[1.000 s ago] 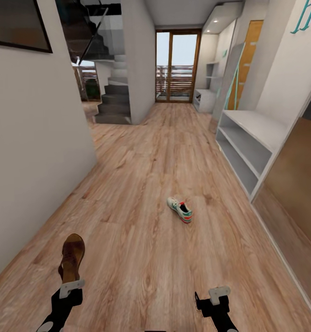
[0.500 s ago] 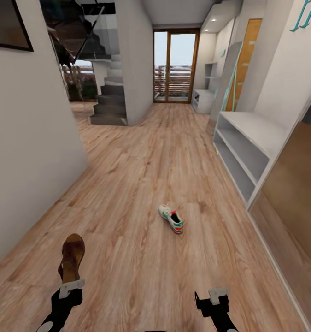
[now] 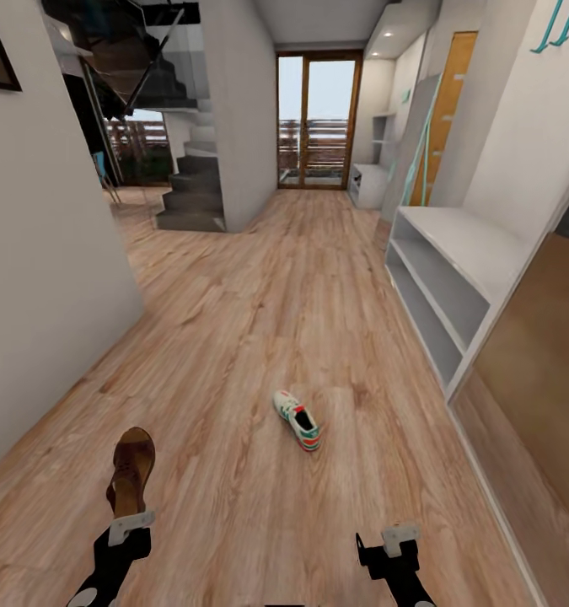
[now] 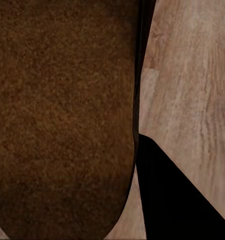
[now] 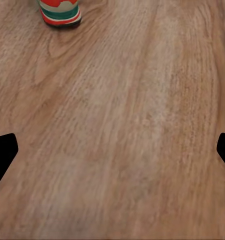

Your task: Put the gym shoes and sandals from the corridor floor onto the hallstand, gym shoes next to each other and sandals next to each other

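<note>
Sandal (image 3: 132, 469) comes first at the left: a dark brown leather one with a tan insole, held out ahead of the left gripper (image 3: 131, 523), toe pointing away up the corridor and hanging above the boards. In the left wrist view its grainy brown sole (image 4: 62, 115) sits right against the camera with one black finger (image 4: 167, 190) beside it, so the jaws are clamped on the sandal at its heel end. To the left of all that a plain white wall (image 3: 40, 278) runs forward, and past its corner a grey staircase (image 3: 195, 190) climbs away.

Out in the middle, the corridor floor (image 3: 259, 320), warm light-brown planks, stretches to a glazed door (image 3: 315, 118) at the far end. One gym shoe (image 3: 297, 419) lies on those planks, white with green stripes and an orange-red heel, turned at a slant, ahead of both arms and nearer the right one. The right wrist view catches just its orange and green heel (image 5: 60, 12) at the frame edge.

The right gripper (image 3: 391, 539) hovers low over bare boards, well short of the shoe; its jaws stand wide apart, the two black fingertips (image 5: 2, 155) at opposite sides of the right wrist view with nothing between them.

Along the right wall stands a straight-sided white bench unit (image 3: 453, 278) with two open shelves, and teal lettering (image 3: 562, 25) shows on the wall above it.
</note>
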Tool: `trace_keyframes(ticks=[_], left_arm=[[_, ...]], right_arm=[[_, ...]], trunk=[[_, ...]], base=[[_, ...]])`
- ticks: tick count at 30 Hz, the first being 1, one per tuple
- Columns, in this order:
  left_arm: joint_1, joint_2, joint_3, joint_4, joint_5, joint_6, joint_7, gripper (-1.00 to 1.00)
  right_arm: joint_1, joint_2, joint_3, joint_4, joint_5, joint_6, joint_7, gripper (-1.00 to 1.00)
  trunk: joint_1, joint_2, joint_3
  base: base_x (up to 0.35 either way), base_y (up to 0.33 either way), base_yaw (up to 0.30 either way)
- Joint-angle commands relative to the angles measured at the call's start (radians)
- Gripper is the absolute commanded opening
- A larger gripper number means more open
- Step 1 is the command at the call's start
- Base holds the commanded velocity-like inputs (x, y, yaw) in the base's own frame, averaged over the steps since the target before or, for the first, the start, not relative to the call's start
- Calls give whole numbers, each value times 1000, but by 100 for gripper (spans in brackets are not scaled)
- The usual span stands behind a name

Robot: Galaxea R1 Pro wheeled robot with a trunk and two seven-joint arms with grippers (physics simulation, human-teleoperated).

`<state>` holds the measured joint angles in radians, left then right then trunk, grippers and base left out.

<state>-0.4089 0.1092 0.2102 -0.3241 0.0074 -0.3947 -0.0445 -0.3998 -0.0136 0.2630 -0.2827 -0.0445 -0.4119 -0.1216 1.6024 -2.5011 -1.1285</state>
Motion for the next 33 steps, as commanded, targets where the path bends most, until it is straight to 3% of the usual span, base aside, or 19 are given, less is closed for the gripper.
trace_keyframes(ticks=[1,6,17,33], left_arm=[[-1,0,5,0,-3,-3,-4,-100],[-1,0,5,0,-3,-3,-4,-100],[-1,0,6,0,-3,-3,-5,-100],[-1,0,4,0,-4,-3,-5,-100]], right_arm=[[-1,-1,8,0,-5,-2,-6,100],[-1,0,8,0,-5,-2,-7,100],[-1,0,8,0,-5,-2,-7,100],[-1,0,8,0,-5,-2,-6,100]], trunk=[[0,0,-1],[0,0,-1],[0,0,-1],[0,0,-1]], base=[[281,-209,0],[286,-192,69],[295,-152,248],[294,-16,274]])
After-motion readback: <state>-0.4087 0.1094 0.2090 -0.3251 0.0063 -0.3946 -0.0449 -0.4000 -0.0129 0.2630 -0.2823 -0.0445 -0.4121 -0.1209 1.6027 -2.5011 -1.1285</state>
